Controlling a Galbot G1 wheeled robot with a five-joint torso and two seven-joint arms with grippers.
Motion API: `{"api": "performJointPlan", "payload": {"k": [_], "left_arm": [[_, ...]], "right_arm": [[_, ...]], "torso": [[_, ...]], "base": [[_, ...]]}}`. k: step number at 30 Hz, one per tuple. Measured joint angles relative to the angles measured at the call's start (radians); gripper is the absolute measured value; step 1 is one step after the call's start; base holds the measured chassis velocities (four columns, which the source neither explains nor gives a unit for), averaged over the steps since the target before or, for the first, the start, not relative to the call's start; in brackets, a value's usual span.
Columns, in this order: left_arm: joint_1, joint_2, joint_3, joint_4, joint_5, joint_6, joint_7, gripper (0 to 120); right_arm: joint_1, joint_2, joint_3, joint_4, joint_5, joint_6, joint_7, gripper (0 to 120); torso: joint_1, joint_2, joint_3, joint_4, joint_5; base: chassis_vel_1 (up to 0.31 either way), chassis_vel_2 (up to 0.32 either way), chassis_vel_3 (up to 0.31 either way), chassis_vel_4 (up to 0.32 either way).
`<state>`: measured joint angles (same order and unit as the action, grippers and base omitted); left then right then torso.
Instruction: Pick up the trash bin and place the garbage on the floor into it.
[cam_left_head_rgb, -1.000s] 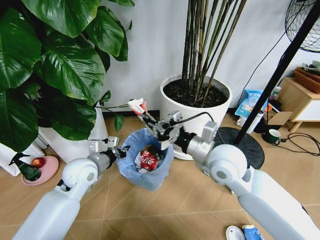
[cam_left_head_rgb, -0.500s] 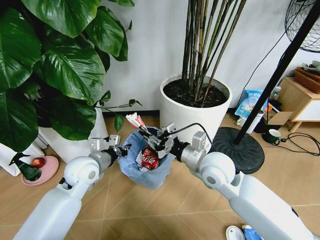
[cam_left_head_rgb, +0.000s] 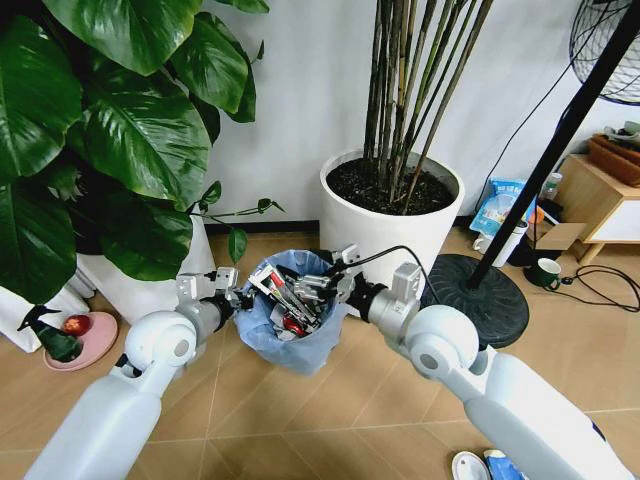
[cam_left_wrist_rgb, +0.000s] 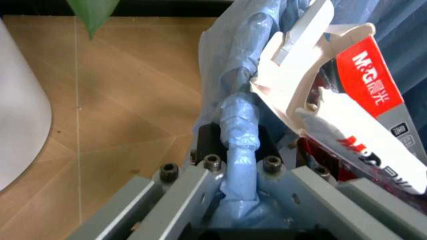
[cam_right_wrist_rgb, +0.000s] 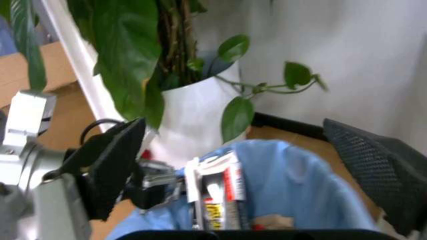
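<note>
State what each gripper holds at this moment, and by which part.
The left gripper holds the trash bin by its bag-covered rim. The right gripper is open over the bin's mouth, holding nothing; the red-and-white package lies in the bin.

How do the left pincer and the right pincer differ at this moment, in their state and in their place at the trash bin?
The left pincer is shut on the blue-lined rim of the trash bin; the right pincer is open and grips nothing. The left pincer sits at the bin's side nearest the leafy plant; the right pincer hangs over the bin's mouth, above a red and white packet inside. Both are at the bin.
</note>
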<state>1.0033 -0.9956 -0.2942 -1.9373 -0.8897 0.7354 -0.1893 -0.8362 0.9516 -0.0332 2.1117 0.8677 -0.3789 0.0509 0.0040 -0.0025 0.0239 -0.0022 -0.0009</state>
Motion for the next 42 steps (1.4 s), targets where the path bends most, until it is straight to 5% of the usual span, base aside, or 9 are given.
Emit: {"api": "performJointPlan", "payload": {"k": [24, 36, 42], "left_arm": [[0.063, 0.013, -0.06, -0.044, 0.014, 0.0, -0.002, 0], [0.074, 0.015, -0.07, -0.043, 0.032, 0.0, 0.006, 0], [0.08, 0.013, -0.072, -0.046, 0.038, 0.0, 0.015, 0]], "right_arm": [[-0.233, -0.08, 0.325, 0.034, -0.026, -0.001, 0.089, 100], [-0.501, -0.087, 0.548, 0.103, -0.048, -0.001, 0.073, 100], [-0.642, -0.049, 0.687, 0.01, -0.129, 0.054, 0.011, 100]], "torso": [[0.0, 0.0, 0.0, 0.0002, 0.0001], [0.0, 0.0, 0.0, -0.0001, -0.0001], [0.0, 0.0, 0.0, -0.0002, 0.0001]], "base": [[0.0, 0.0, 0.0, 0.0], [0.0, 0.0, 0.0, 0.0], [0.0, 0.0, 0.0, 0.0]]}}
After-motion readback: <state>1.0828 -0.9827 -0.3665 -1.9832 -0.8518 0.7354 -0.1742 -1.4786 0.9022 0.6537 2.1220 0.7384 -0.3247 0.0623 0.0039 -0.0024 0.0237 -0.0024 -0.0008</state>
